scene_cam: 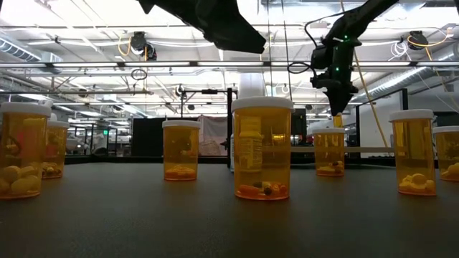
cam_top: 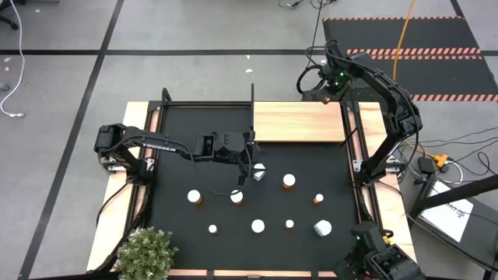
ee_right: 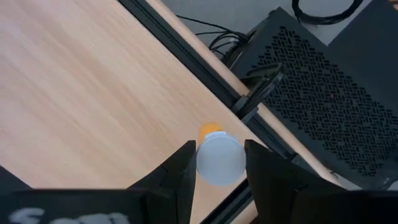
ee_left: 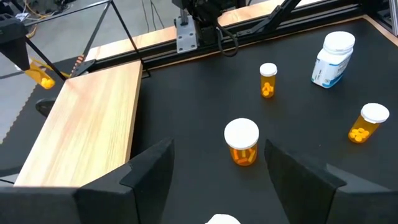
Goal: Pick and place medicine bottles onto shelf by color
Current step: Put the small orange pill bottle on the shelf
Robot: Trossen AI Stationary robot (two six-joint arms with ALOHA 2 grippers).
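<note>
A: Which step is going on here?

B: The placing step, I judge. The right gripper (ee_right: 221, 163) is hanging over the far right corner of the shelf (cam_top: 299, 122), at the upper middle of the high view, and its fingers are closing on an orange bottle (ee_right: 219, 155) with a white cap, just above the wood's edge.

A: And the left one?

B: The left gripper (ee_left: 214, 168) is hovering at the centre of the high view, over the black mat (cam_top: 187, 144) just below the shelf. Its fingers are standing wide apart and holding nothing. Another orange bottle (ee_left: 241, 142) is sitting upright between them, lower down and untouched.

A: Where are the other bottles?

B: About 9 are standing scattered on the mat in the lower half of the high view, among them a white bottle (ee_left: 333, 60) at the upper right of the left wrist view. The shelf itself looks bare.

A: So what does the next move call for?

B: Probably lowering the held bottle straight down so it lands upright on the wood, not on the black frame rail (ee_right: 205, 81) beside it, then releasing.
</note>
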